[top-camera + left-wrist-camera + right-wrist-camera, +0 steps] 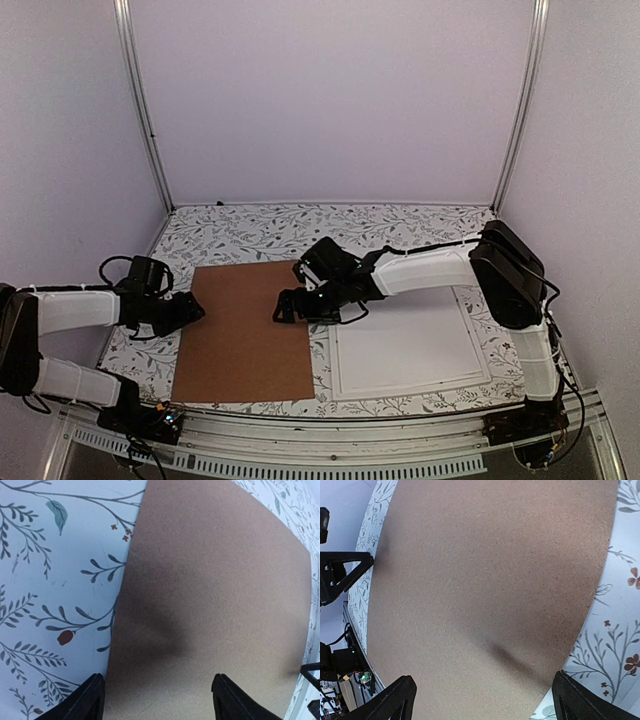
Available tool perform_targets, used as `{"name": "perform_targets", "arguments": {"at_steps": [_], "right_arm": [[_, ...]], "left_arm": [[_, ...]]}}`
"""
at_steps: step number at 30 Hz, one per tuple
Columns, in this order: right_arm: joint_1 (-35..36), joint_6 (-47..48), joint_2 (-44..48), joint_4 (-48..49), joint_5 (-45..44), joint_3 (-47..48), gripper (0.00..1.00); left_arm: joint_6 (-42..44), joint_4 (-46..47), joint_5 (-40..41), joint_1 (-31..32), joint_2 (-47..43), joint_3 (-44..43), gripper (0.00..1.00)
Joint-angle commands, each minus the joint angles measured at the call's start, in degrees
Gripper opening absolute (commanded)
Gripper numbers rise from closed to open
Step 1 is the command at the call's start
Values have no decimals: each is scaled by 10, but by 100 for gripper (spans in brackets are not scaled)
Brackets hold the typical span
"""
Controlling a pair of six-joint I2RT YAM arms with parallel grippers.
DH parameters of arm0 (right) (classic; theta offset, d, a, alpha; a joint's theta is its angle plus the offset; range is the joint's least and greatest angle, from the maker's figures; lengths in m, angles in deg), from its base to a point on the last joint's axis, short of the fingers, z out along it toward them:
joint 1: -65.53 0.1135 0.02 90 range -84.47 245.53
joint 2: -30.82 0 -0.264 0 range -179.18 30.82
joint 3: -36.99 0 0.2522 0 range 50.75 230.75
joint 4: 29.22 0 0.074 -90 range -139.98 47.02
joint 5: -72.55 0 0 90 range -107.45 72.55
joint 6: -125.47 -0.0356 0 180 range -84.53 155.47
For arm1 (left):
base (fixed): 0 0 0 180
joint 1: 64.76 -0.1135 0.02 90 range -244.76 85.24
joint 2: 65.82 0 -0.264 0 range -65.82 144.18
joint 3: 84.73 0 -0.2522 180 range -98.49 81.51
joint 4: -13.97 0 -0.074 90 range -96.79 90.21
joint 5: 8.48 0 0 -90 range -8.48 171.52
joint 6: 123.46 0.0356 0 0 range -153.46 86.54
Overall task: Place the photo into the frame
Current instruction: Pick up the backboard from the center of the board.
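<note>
The photo is out of view. The frame (410, 350), white with a thin rim, lies flat on the right of the table, its far edge under my right arm. A plain brown backing board (248, 332) lies flat to its left. My left gripper (194, 311) hovers at the board's left edge, open, one fingertip (90, 697) over the cloth and the other over the board (210, 580). My right gripper (286, 307) is low over the board's right edge, open, with the board (490, 570) and some cloth below its jaws. Neither holds anything.
A leaf-patterned cloth (250, 230) covers the table. White walls and metal posts (145, 110) close in the back and sides. My left gripper (340, 575) shows at the left rim of the right wrist view, across the board.
</note>
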State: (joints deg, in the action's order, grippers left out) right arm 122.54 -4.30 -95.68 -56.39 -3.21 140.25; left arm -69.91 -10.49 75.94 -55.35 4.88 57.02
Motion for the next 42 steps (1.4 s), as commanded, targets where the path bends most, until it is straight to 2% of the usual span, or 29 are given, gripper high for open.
{"name": "perform_targets", "arguments": {"at_steps": [1,9,19,36,39,42], "right_arm": [[-24,-23,-7,-101,-51,-9,99],[-36,-30,-5,-133,-79,-11,99],[-41,-30,-14,-134,-55,2,99],[-41,-47,-13,-56,14,-44,99],[-41,-48,-11,-56,14,-44,99],[-41,-46,-9,-57,10,-44,99]], "left_arm": [[-24,16,-58,24,-24,34,74],[-44,33,-91,41,-68,69,71],[-43,65,-109,42,-39,72,73],[-82,124,-199,41,-123,51,63],[-81,70,-181,41,-131,29,63],[-52,-1,-109,41,-135,1,67]]}}
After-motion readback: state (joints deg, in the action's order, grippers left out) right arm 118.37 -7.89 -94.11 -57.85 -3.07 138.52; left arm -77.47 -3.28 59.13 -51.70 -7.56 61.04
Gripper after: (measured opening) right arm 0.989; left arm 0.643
